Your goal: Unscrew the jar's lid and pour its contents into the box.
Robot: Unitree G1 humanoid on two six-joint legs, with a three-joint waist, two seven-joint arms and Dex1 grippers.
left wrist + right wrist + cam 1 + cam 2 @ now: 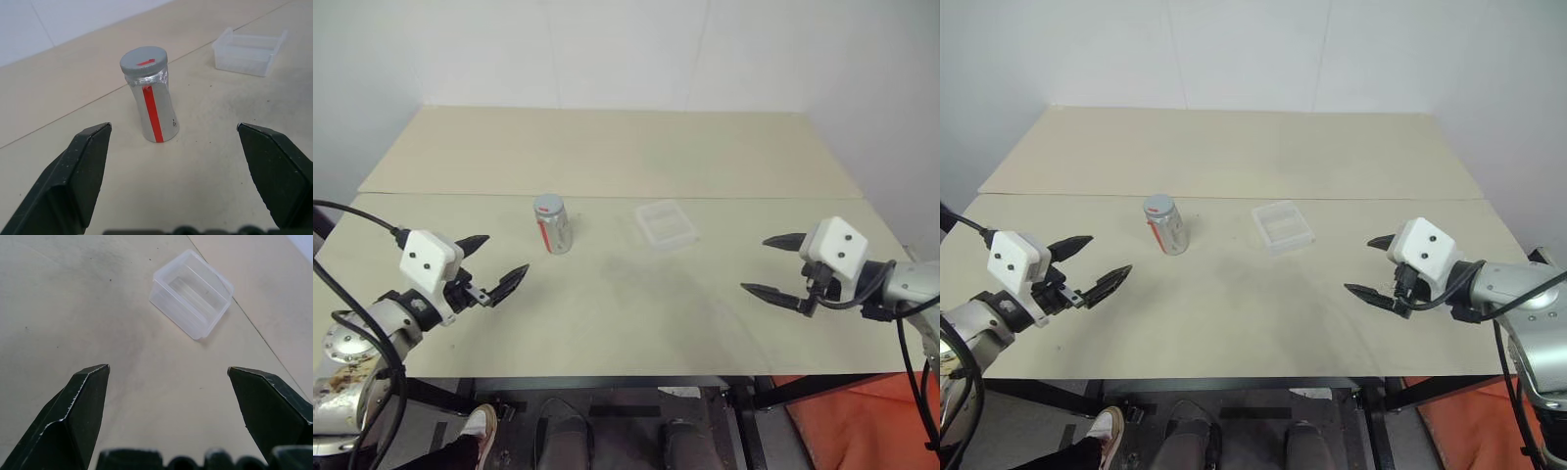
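jar (552,226): small clear-silvery cylinder, red vertical stripe down its side, standing upright on the counter (607,313), left of centre, touching nothing
lid (144,60): flat round grey cap, small red mark on top, still on the jar, sitting level
jar contents: cannot tell
box (665,224): shallow clear whitish plastic tray, rounded corners, open side up, looks empty, flat on the counter
box position: to the jar's right, near but apart, turned a bit askew, close to the seam across the counter
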